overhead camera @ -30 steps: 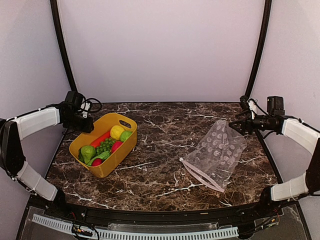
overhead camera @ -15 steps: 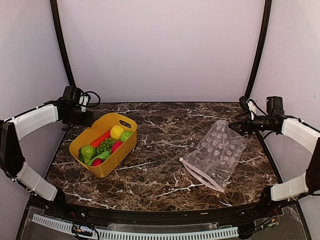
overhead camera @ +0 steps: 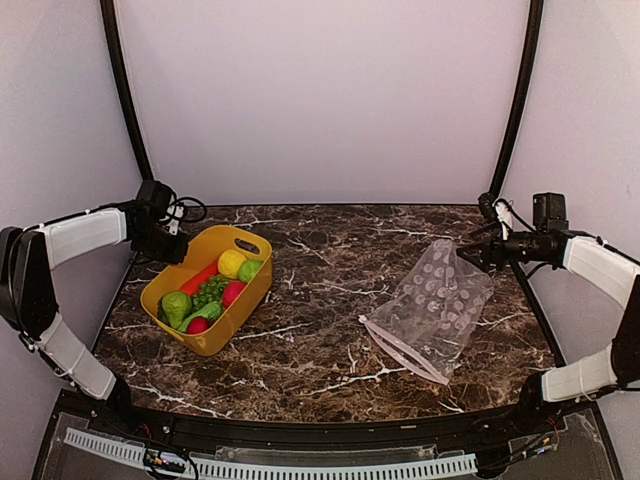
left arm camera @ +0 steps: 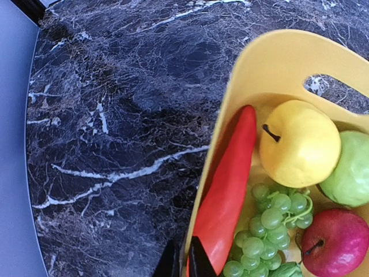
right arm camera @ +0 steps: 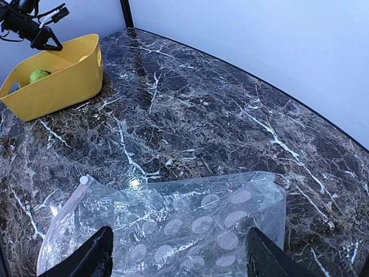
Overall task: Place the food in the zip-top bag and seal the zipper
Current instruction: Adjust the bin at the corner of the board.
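Observation:
The food lies in a yellow tub (overhead camera: 228, 322): lemon (overhead camera: 233, 263) (left arm camera: 300, 144), orange-red carrot (overhead camera: 200, 277) (left arm camera: 230, 190), grapes (overhead camera: 209, 292) (left arm camera: 271, 225), pear (overhead camera: 175, 305), red fruits (overhead camera: 233, 292) (left arm camera: 334, 242). My left gripper (overhead camera: 172, 246) (left arm camera: 184, 262) straddles the tub's far-left rim (left arm camera: 210, 156), one finger outside and one inside, closed on it. The clear dotted zip-top bag (overhead camera: 432, 305) (right arm camera: 190, 219) lies flat at the right, with its pinkish zipper (overhead camera: 405, 352) at the near end. My right gripper (overhead camera: 470, 252) (right arm camera: 181, 259) is wide open and empty above the bag's far end.
Dark frame posts (overhead camera: 125, 100) stand at the back corners against the white walls. The table's right edge (overhead camera: 535, 310) runs close beside the bag. Marble table surface (overhead camera: 320, 290) lies between tub and bag.
My left gripper rose back toward the wall, then came forward and down onto the tub's far-left rim. The tub, bag and right arm have stayed put.

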Motion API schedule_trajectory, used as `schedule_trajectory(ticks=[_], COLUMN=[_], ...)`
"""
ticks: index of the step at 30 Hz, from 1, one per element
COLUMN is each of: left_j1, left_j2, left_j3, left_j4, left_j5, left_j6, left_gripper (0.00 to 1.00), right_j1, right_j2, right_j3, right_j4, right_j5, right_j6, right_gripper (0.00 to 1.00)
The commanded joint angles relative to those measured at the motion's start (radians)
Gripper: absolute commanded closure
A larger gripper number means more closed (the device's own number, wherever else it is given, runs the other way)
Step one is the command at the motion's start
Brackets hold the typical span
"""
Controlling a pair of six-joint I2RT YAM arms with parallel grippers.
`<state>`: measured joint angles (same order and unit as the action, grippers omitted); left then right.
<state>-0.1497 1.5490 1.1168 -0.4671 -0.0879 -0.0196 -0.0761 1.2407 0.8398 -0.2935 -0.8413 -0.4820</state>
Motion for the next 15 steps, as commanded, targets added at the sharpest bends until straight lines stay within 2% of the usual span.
schedule_trajectory(ticks=[1,7,11,15], left_j1=[-0.031,-0.150,-0.240,-0.279], left_j2=[-0.111,-0.247,-0.325,-0.358], left_j3=[-0.047,-0.192,-0.305,-0.366], left_j4=[-0.038,0.053,0.161,0.231], left_j5=[0.015,-0.006,0.002,0.030], left_j6=[-0.109,-0.424,-0.528,-0.534], left_gripper=[0.97,0.99,0.99,0.99], right_j1=[0.007,0.011,0.011,0.013], right_j2=[-0.007,-0.001,-0.007,-0.009], right_j3=[0.027,0.035,0.043,0.055], right_j4=[-0.001,-0.013,-0.023,-0.048], right_j5=[-0.004,0.045,0.054,0.041], right_j6=[-0.011,-0.039,-0.040,-0.038], right_gripper=[0.24,0.25,0.25,0.25])
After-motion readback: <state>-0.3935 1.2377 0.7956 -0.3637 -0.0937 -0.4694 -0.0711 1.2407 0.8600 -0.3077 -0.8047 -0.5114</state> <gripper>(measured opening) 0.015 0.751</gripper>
